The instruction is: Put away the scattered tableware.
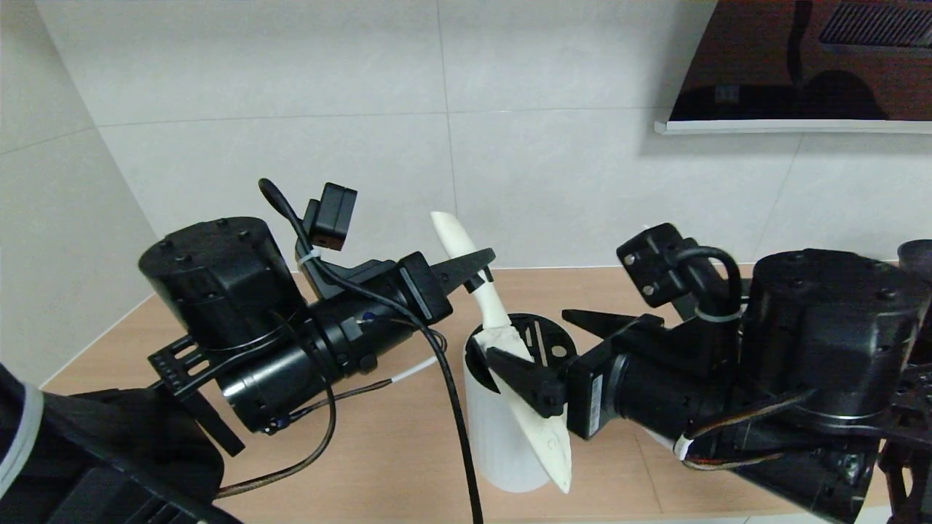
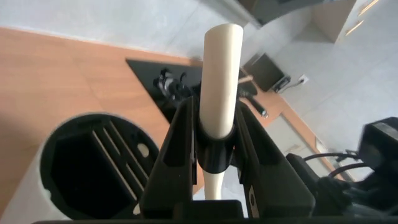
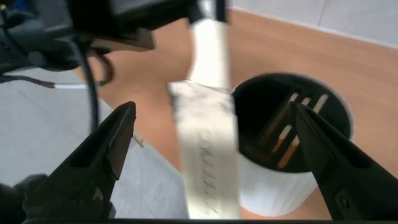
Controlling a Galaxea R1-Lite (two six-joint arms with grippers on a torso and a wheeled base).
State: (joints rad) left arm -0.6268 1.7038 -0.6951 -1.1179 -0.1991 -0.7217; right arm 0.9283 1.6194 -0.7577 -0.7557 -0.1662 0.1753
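A white knife (image 1: 542,429) hangs tilted with its blade down in front of a white cylindrical holder (image 1: 502,444), whose black slotted insert (image 1: 542,338) faces up. My left gripper (image 1: 475,271) is shut on the knife's pale handle (image 2: 221,74), above the holder's rim (image 2: 59,134). My right gripper (image 1: 528,335) stands open at the holder's top. In the right wrist view the blade (image 3: 208,155) lies between its spread fingers (image 3: 115,146) without touching either, and the holder (image 3: 280,180) sits just behind.
The holder stands on a wooden countertop (image 1: 378,437) backed by a white tiled wall (image 1: 466,145). A dark hood (image 1: 801,65) hangs at the upper right. A black cooktop (image 2: 155,74) lies farther along the counter. Loose cables (image 1: 455,407) hang by the left arm.
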